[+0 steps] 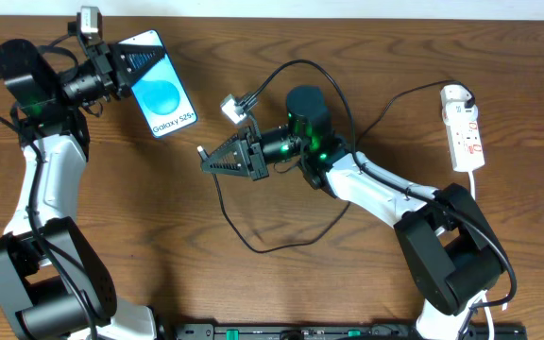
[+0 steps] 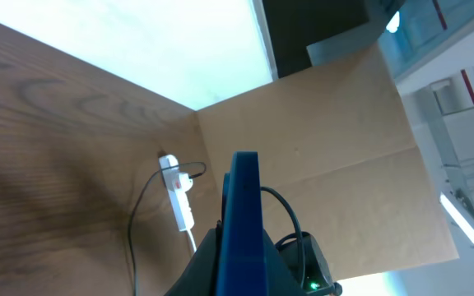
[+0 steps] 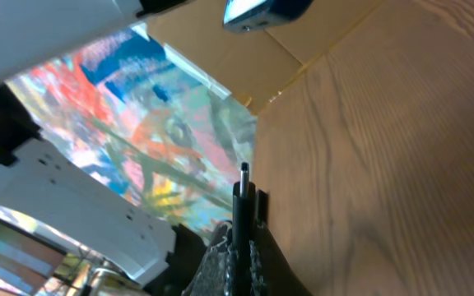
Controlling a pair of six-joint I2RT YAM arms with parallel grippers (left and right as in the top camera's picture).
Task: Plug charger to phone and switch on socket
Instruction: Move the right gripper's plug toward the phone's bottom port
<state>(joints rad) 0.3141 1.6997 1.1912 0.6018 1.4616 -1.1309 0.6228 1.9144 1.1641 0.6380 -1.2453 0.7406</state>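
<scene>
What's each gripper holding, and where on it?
Left gripper: phone, clamped at one end. Right gripper: charger, just behind its plug tip.

At far left of table (image 1: 281, 293): phone (image 1: 161, 90), clamped in left gripper (image 1: 126, 68). At centre: charger (image 1: 253, 247) tip, pinched in right gripper (image 1: 206, 161), pointing left toward phone, apart from it. Cable looped on table nearer front edge. Far right, well apart: socket (image 1: 463, 127).
</scene>
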